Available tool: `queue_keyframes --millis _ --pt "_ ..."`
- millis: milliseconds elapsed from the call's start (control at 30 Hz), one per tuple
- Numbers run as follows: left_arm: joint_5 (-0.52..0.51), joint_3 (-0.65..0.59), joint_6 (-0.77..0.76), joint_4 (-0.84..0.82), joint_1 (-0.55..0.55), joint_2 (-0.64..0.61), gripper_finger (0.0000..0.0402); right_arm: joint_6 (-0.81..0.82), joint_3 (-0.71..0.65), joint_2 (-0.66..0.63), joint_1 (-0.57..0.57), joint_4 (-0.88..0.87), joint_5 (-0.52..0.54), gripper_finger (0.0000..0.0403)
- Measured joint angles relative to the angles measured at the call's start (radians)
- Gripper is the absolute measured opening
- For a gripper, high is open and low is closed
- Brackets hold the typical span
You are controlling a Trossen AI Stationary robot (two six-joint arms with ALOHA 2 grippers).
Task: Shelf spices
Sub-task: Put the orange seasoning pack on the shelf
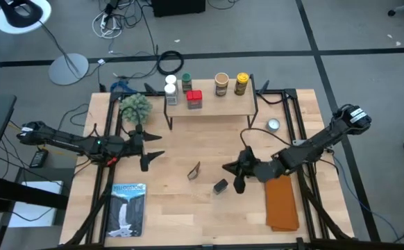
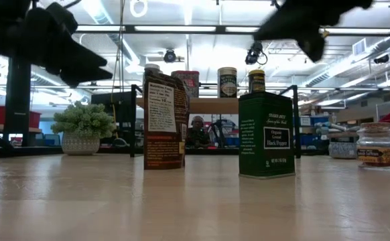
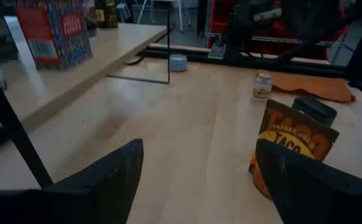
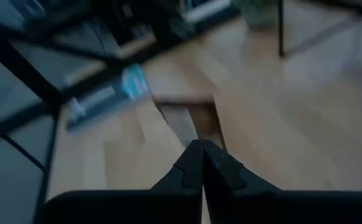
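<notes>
Grey carpet and loose cables ring the light-wood table (image 1: 188, 208), and from where I stand the shelf (image 1: 212, 105) sits toward twelve o'clock on it. Up on the board are two white-capped jars (image 1: 171, 94), a green-capped jar (image 1: 186, 82), a red tin (image 1: 194, 99), a tan canister (image 1: 221, 84) and a yellow-capped jar (image 1: 241, 83). Some spices are not shelved: an orange packet (image 1: 194, 170) stands near the table's middle, with a black box (image 1: 220, 186) just beside it at about four o'clock, and a small glass jar to the right of the box.

Left gripper (image 1: 149, 148) hangs at nine o'clock from the packet, well apart from it, its fingers (image 3: 106, 180) spread wide and grasping nothing. Right gripper (image 1: 234, 171) hovers at about two o'clock from the black box, near it, fingers clenched together with nothing between them.

A fuzzy green plant (image 1: 135, 107) stands beside the shelf's left end.
</notes>
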Motion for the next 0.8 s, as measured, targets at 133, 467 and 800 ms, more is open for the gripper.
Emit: queue_keyframes --millis 133,467,800 --pt "0.000 -0.020 -0.017 0.008 0.000 0.000 0.0316 -0.100 0.073 0.076 -0.069 0.046 -0.089 0.0001" --pt "0.000 -0.024 0.009 0.010 0.000 0.000 0.0316 -0.327 0.634 0.470 -0.160 -0.247 -0.298 0.0001" --pt "0.004 -0.024 -0.012 -0.035 0.000 0.000 0.0317 -0.342 1.082 0.757 -0.186 -0.605 -0.402 0.0000"
